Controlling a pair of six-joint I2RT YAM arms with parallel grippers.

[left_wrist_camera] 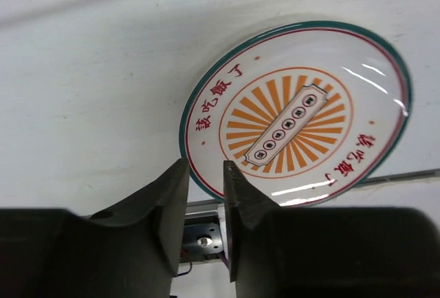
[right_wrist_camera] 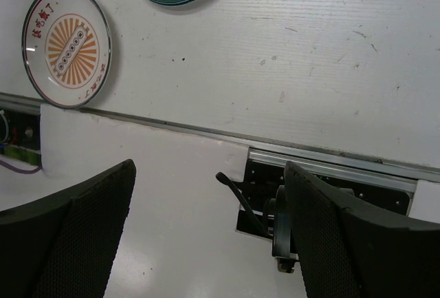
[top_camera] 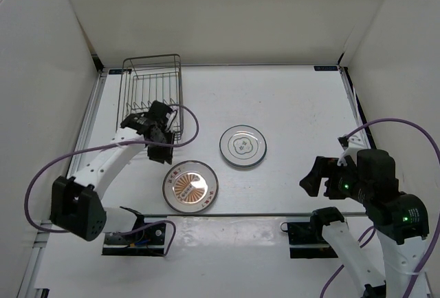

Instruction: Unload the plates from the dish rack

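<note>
At the far left of the table (top_camera: 295, 98) stands the dish rack (top_camera: 151, 57), a dark wire basket showing only its own tines; both plates lie flat outside it. Just in front of the rack's near end hangs the left gripper (left_wrist_camera: 206, 173), its fingers (left_wrist_camera: 168, 205) parted by a thin slit and pinching nothing. Beyond its tips, in front of the rack and a little to its right, lies the orange-patterned plate (left_wrist_camera: 295, 115); it is teal-rimmed, with an orange sunburst and red characters reading 该吃飯了 on one side; the red characters opposite are upside down and I cannot read them. Right of the rack's near end sits the grey-motif plate (top_camera: 243, 146), apart from the first; its marks are too small to read. Far right of the rack, by the table's near edge, the right gripper (right_wrist_camera: 210, 171) is spread wide, holding nothing.
</note>
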